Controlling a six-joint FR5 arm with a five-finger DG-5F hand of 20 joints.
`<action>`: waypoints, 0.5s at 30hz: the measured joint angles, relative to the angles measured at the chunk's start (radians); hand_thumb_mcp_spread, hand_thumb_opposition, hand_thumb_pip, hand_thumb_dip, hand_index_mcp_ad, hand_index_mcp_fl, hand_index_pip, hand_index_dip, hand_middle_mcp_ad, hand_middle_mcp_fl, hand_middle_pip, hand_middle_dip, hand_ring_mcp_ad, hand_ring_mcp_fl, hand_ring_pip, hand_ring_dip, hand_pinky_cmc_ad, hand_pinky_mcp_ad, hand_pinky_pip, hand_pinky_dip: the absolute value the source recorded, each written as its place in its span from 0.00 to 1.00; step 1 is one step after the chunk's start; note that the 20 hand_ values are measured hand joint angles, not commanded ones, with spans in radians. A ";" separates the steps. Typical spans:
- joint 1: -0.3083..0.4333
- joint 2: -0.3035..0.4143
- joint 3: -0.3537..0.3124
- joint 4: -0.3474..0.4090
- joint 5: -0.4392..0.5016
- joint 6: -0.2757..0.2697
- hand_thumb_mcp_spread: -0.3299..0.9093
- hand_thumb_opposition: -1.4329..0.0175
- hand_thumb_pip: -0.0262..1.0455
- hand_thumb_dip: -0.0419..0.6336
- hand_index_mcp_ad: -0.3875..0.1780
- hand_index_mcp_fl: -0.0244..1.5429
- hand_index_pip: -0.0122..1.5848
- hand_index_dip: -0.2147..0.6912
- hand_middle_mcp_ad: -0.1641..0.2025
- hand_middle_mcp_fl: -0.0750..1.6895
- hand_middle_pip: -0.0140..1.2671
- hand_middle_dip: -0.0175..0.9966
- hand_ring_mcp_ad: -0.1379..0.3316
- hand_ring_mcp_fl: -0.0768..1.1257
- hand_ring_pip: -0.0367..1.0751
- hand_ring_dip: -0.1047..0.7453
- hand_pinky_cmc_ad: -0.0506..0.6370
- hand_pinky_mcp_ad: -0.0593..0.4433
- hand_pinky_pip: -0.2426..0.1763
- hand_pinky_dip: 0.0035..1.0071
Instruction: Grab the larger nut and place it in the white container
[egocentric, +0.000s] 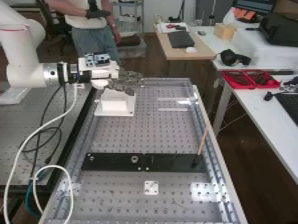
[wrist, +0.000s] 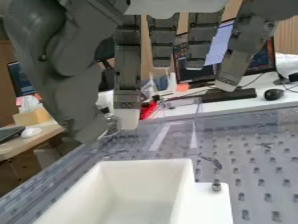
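The dark grey hand (egocentric: 126, 82) is above the far side of the white, open-topped plastic container (egocentric: 115, 106), which sits on the perforated grey metal tabletop (egocentric: 120, 132). In the wrist view, the thumb (wrist: 70, 92) and one of the fingers (wrist: 126, 75) pinch what looks like the silvery metal nut (wrist: 113, 124), partly hidden between their tips; the other fingers hang fairly straight, spread a little apart. The nut is outside the container, higher than its rim. On the container's flat side ledge stands a small metal peg (wrist: 216, 186). Toward the bench's near end from the container, a long black plate (egocentric: 113, 162) bears a small silvery ring-shaped piece (egocentric: 134, 159).
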 joint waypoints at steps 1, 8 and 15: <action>0.000 0.000 -0.001 0.001 -0.005 -0.001 0.52 0.39 0.71 0.45 0.60 0.20 0.96 0.34 0.65 0.05 0.12 0.26 0.62 0.07 0.19 0.31 0.58 0.70 0.36 0.73; -0.002 -0.005 -0.007 0.013 -0.039 -0.001 0.52 0.38 0.71 0.45 0.60 0.20 0.96 0.34 0.65 0.05 0.12 0.27 0.62 0.06 0.16 0.32 0.57 0.70 0.37 0.68; -0.007 -0.022 -0.004 0.025 -0.070 -0.003 0.53 0.38 0.71 0.45 0.60 0.19 0.96 0.36 0.65 0.05 0.12 0.28 0.61 0.06 0.16 0.33 0.57 0.70 0.36 0.67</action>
